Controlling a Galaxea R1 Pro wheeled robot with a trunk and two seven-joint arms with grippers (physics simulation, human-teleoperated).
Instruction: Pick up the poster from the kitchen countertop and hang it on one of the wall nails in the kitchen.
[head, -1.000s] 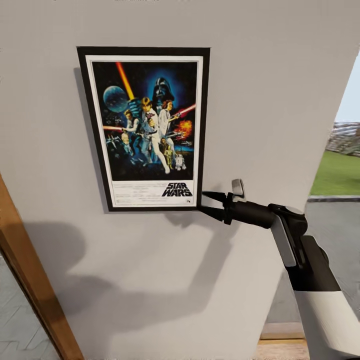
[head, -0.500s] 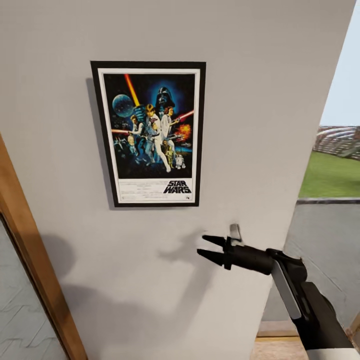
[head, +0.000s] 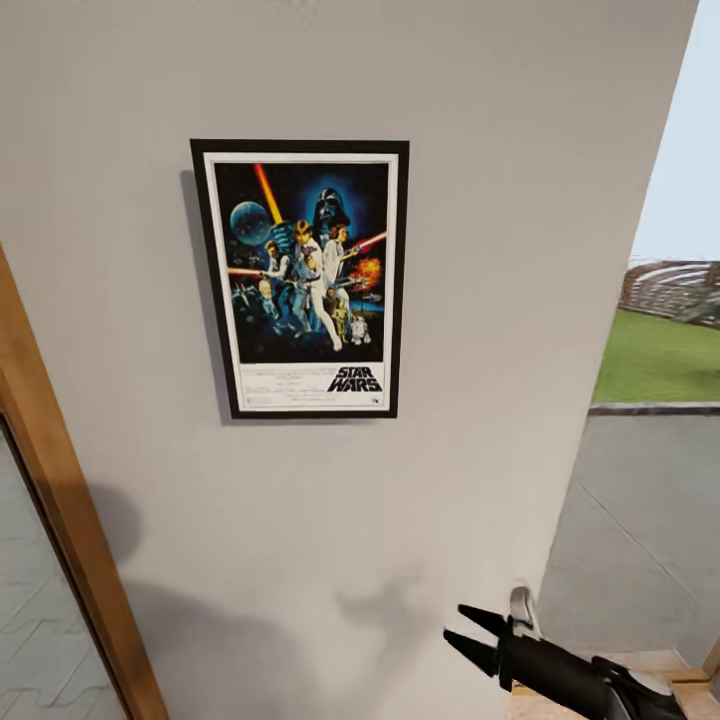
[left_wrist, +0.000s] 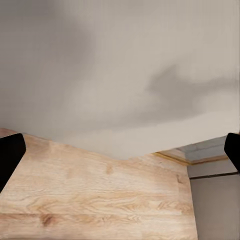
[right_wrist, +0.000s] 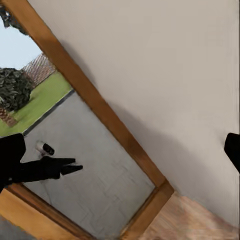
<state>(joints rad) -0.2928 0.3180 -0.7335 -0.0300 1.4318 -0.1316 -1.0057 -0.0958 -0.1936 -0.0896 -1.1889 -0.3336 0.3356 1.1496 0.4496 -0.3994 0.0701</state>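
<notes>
1. The tall rectangular Star Wars film poster (head: 300, 278), with its thin black frame, white inner border, dark blue artwork and black "STAR WARS" lettering at the bottom, hangs flat and upright on the plain pale grey wall (head: 480, 200). It casts a narrow shadow along its left edge.
2. The right gripper (head: 468, 632), two black tapered fingers on a black wrist with a small silver part on top, sits well below the poster and toward its lower right. Its fingers are parted, nothing is between them, and they point toward the wall. It does not touch the poster.
3. In the left wrist view the left gripper (left_wrist: 120, 150) has its two black fingertips at opposite edges of the picture, spread wide and empty. Beyond them is the pale grey wall and the light wood plank floor (left_wrist: 100, 195).
4. A brown wooden door frame (head: 60, 500) runs down the wall on the poster's left.
5. To the poster's right the wall ends, and beyond it lie grey paving (head: 630, 530), a green lawn (head: 660, 360) and pale sky.
</notes>
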